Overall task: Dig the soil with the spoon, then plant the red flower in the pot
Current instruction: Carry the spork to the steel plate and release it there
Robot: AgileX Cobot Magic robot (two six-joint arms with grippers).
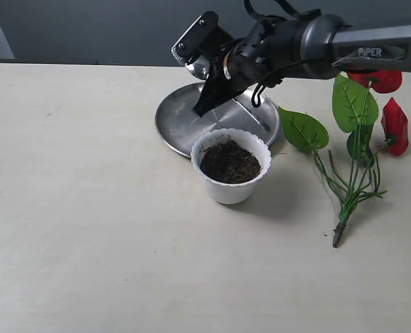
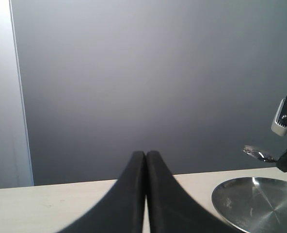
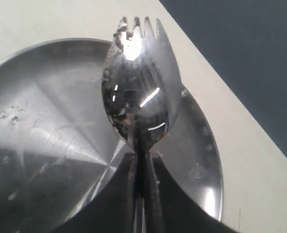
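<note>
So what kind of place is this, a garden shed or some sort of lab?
Most likely a lab or test bench, not a garden. A robot arm's right gripper holds a spoon over a steel plate on a bare pale table against a plain grey wall. The red flower looks artificial.

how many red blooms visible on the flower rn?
2. One bloom at the table's right edge, beside the leaves; the other bloom farther back, partly behind the right arm and the top leaf. More may be hidden behind the arm.
</note>
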